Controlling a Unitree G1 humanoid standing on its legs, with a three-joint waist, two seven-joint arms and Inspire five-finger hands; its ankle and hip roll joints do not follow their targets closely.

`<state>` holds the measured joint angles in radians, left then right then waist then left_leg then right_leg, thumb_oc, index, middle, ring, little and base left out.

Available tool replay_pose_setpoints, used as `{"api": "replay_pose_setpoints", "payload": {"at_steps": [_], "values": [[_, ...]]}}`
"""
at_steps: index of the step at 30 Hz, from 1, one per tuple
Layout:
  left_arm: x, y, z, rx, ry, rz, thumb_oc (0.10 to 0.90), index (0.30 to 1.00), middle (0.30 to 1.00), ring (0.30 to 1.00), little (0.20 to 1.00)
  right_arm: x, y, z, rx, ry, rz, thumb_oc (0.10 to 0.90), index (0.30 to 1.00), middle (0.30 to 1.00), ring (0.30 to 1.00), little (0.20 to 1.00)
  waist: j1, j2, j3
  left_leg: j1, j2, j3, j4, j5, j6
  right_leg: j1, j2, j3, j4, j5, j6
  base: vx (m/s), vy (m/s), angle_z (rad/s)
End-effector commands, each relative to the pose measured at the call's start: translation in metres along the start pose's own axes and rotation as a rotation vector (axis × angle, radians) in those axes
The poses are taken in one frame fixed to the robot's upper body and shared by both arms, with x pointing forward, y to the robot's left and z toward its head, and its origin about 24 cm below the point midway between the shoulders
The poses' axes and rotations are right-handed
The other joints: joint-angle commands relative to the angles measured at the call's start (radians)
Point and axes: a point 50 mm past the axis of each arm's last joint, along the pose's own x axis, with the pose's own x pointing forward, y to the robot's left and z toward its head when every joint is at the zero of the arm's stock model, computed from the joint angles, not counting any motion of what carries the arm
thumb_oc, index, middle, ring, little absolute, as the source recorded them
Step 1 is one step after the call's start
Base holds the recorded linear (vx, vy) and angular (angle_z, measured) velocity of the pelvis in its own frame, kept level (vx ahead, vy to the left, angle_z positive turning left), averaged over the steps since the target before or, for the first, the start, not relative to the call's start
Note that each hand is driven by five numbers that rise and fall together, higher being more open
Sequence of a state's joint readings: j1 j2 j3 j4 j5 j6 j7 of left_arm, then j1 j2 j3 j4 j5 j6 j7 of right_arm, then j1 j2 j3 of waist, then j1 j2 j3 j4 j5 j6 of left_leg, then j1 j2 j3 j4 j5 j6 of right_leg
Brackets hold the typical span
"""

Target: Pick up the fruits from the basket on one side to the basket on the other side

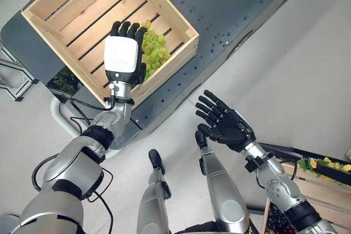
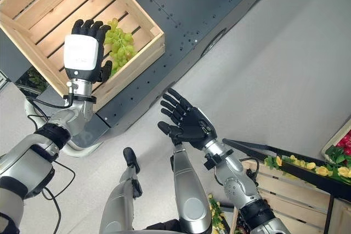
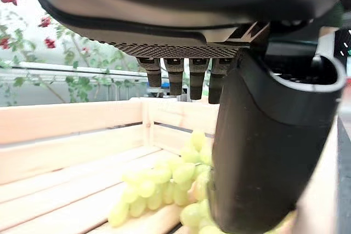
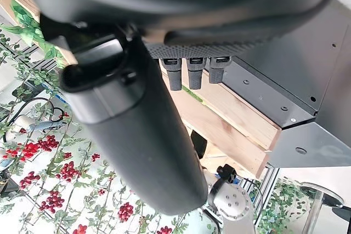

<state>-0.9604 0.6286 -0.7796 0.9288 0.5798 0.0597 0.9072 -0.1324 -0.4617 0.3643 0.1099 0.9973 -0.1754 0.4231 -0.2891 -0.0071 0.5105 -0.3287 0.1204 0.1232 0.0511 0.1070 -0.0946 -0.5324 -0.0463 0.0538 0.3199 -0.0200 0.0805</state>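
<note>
In the near corner of the wooden crate (image 1: 66,15) on the dark platform (image 1: 230,9) we see green grapes (image 1: 155,47); our left hand (image 1: 123,53) hovers spread above them; our right hand (image 1: 227,124) hangs spread, empty, off the platform's edge.

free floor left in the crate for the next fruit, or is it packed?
Mostly free. The wooden crate has bare slats across its far and middle parts. Crowded only in the near corner, where the green grapes lie with the left hand, fingers straight, over them. The right hand hovers open over the floor.
</note>
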Motion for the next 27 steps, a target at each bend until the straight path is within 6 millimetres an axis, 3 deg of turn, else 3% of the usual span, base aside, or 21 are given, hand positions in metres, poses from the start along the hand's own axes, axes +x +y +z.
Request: {"api": "replay_pose_setpoints", "payload": {"at_steps": [1, 18, 27], "values": [[0.050, 0.050, -0.020, 0.105, 0.011, 0.230, 0.800, 0.900, 0.900, 0.900, 0.900, 0.014, 0.028, 0.032, 0.000, -0.214, 0.164, 0.800, 0.900, 0.900, 0.900, 0.900, -0.022, -0.073, 0.003, -0.055, 0.044, -0.009, 0.175, -0.039, 0.006, 0.076, -0.005, 0.025, -0.120, 0.122, -0.017, 0.01, -0.006, 0.03], [0.074, 0.059, 0.005, 0.224, -0.173, 0.141, 0.800, 0.900, 0.900, 0.900, 0.900, 0.019, 0.030, 0.033, 0.016, -0.227, 0.157, 0.800, 0.900, 0.900, 0.900, 0.900, -0.039, -0.082, 0.009, -0.125, 0.059, 0.009, 0.222, -0.035, 0.004, 0.043, -0.007, 0.030, -0.129, 0.130, -0.017, 0.02, -0.005, 0.00], [0.086, 0.066, 0.034, 0.312, -0.366, 0.081, 0.800, 0.900, 0.900, 0.900, 0.900, 0.020, 0.030, 0.031, 0.023, -0.225, 0.151, 0.800, 0.900, 0.900, 0.900, 0.900, -0.053, -0.080, 0.009, -0.162, 0.054, 0.022, 0.221, -0.031, 0.004, 0.007, -0.006, 0.034, -0.136, 0.143, -0.018, 0.02, -0.002, -0.03]]}}
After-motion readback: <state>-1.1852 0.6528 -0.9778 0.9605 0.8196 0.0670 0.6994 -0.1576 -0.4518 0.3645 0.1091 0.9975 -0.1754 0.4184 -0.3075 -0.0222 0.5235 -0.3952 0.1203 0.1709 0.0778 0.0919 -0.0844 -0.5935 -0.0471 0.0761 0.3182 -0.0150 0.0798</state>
